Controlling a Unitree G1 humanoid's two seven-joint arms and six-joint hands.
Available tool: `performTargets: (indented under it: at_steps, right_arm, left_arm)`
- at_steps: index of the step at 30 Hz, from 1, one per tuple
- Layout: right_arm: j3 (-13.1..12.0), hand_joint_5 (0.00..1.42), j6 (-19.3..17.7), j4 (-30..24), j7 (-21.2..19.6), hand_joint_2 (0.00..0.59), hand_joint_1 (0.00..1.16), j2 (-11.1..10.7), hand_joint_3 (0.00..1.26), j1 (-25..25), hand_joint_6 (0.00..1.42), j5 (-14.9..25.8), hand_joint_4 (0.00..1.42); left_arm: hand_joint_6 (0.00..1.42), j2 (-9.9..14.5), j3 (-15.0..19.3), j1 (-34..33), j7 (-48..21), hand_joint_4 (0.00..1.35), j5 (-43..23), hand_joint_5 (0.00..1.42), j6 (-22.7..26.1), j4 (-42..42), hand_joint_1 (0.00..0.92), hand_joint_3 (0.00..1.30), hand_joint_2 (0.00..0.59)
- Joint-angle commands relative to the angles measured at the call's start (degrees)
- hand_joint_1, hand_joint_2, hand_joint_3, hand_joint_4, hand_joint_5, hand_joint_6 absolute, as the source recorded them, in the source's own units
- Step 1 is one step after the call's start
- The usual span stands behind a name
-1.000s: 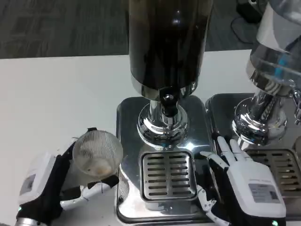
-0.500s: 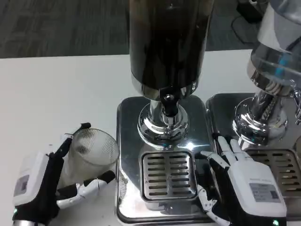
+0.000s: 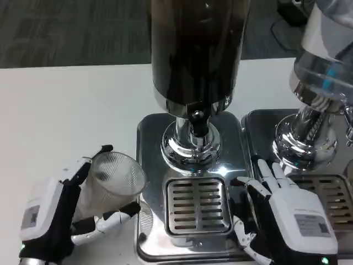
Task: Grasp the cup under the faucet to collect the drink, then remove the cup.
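My left hand [image 3: 52, 215] grips a clear ribbed plastic cup [image 3: 113, 182] at the lower left, just left of the dispenser's chrome base [image 3: 151, 132]. The cup is tilted, its mouth facing up and to the right. The dark drink dispenser [image 3: 196, 49] stands in the middle, its faucet [image 3: 197, 118] above the slotted drip grate [image 3: 198, 204]. My right hand [image 3: 287, 212] rests open, fingers spread, on the right edge of that base beside the grate, holding nothing.
A second dispenser [image 3: 322, 61] with its own chrome base and grate [image 3: 328, 190] stands at the right. White table [image 3: 60, 116] stretches to the left and behind. Dark carpet lies beyond the table's far edge.
The left hand has lifted the cup slightly and tilted it more. The right hand has barely moved.
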Motion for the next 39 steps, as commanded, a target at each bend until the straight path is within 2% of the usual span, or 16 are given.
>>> performTargets:
  at_steps: [1, 11, 23, 30, 39]
  right_arm:
    - [-0.17, 0.0, 0.38, 0.2, -1.2, 0.552, 0.5, 0.12, 0.33, -0.46, 0.14, -0.01, 0.02]
    - [-0.2, 0.0, 0.86, 0.24, -1.29, 0.552, 0.49, 0.53, 0.32, -0.37, 0.14, -0.16, 0.02]
    - [0.28, 0.0, 2.21, -1.38, -1.62, 0.552, 0.49, 1.11, 0.32, 1.29, 0.15, -0.75, 0.02]
    - [0.65, 0.0, 3.24, -2.84, -1.96, 0.552, 0.49, 1.69, 0.32, 2.55, 0.15, -1.51, 0.02]
    - [1.08, 0.0, 4.55, -4.63, -1.28, 0.552, 0.49, 2.03, 0.32, 3.37, 0.15, -2.41, 0.02]
  left_arm:
    - [0.33, 0.03, -0.03, -1.72, 1.64, 0.29, -0.11, 0.48, -1.28, -1.74, 0.447, 0.26, 0.158]
    - [0.33, -0.46, -0.72, -3.54, 0.95, 0.3, -0.31, 0.49, -2.59, -2.46, 0.447, 0.26, 0.16]
    - [0.34, -2.31, -4.76, -7.38, -2.85, 0.31, 0.58, 0.49, -5.71, -2.18, 0.43, 0.26, 0.162]
    - [0.35, -4.16, -7.22, -10.43, -6.08, 0.31, 0.33, 0.49, -6.95, -0.33, 0.41, 0.27, 0.163]
    - [0.35, -8.31, -10.51, -16.43, -5.99, 0.31, 1.9, 0.5, -5.62, 6.08, 0.387, 0.27, 0.16]
